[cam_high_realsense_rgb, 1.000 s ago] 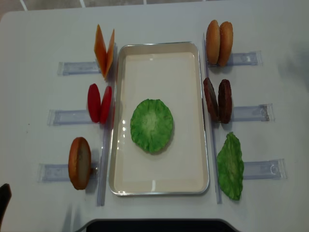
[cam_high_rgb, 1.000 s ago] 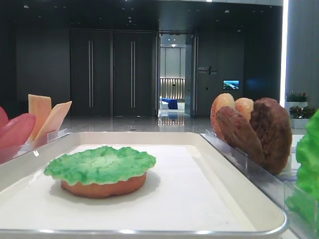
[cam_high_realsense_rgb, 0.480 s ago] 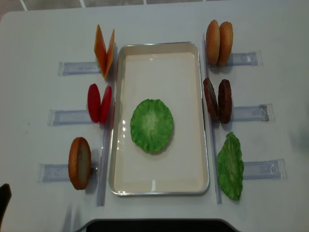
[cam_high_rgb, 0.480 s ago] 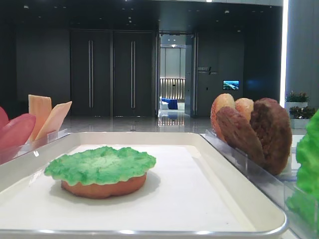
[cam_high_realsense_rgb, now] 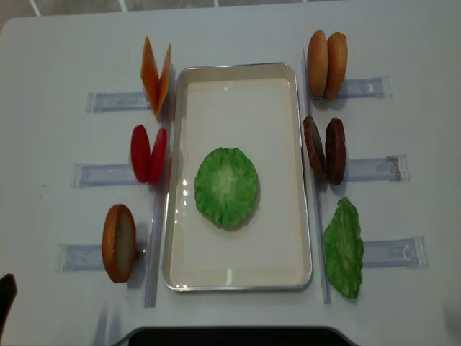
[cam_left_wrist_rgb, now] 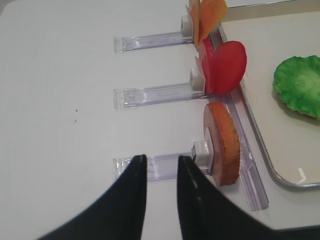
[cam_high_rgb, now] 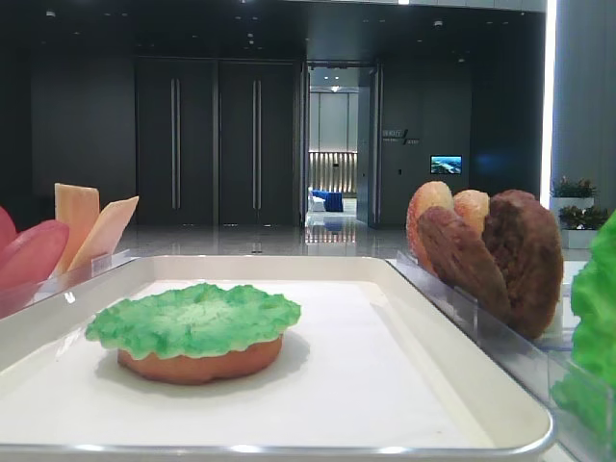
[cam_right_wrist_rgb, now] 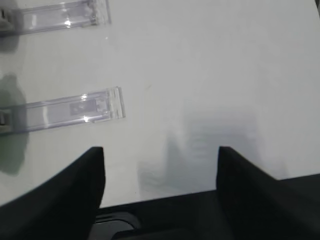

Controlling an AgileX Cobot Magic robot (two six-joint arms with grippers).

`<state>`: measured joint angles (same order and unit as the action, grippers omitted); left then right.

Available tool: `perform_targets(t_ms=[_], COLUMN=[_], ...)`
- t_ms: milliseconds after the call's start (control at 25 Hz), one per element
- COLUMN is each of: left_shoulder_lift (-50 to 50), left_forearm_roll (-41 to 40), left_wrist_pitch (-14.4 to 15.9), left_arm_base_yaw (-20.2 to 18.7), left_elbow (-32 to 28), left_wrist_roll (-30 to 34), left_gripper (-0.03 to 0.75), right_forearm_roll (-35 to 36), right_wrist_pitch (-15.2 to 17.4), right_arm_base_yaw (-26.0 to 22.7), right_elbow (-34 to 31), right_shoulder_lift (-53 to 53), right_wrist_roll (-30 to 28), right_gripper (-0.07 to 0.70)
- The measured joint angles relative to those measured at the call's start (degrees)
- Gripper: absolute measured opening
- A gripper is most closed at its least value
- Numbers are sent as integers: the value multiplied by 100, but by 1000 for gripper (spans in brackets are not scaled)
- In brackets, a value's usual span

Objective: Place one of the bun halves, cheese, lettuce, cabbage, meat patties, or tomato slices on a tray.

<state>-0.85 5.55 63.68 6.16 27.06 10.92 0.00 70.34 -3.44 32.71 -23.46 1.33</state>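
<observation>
Exterior high: lettuce (cam_high_realsense_rgb: 226, 187) flat atop bun (cam_high_rgb: 197, 364), tray (cam_high_realsense_rgb: 238, 74) lengthwise; left hand (cam_left_wrist_rgb: 160, 162) closed, right hand (cam_right_wrist_rgb: 160, 150) spread.

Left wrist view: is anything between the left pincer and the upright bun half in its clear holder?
Nothing but the holder. The shut left pincer hovers over the clear plastic holder, and the round golden-tan bun half stands just right of it, with only the holder's strip and small white block between.
</observation>
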Motion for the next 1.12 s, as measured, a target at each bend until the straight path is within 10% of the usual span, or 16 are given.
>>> perform_targets(t_ms=[480, 1120], left_shoulder_lift=[0, 0], left_forearm_roll=[0, 0], left_wrist_pitch=[0, 0], left_arm_base_yaw=[0, 0], left_elbow=[0, 0], left_wrist_roll=[0, 0], left_gripper=[159, 159], right_forearm_roll=[129, 129], right_wrist_pitch=[-480, -505], right_arm_base_yaw=[0, 0], right_elbow=[-371, -371], right_shoulder_lift=[2324, 2392], right_wrist_roll=[-420, -425], right_gripper=[453, 445])
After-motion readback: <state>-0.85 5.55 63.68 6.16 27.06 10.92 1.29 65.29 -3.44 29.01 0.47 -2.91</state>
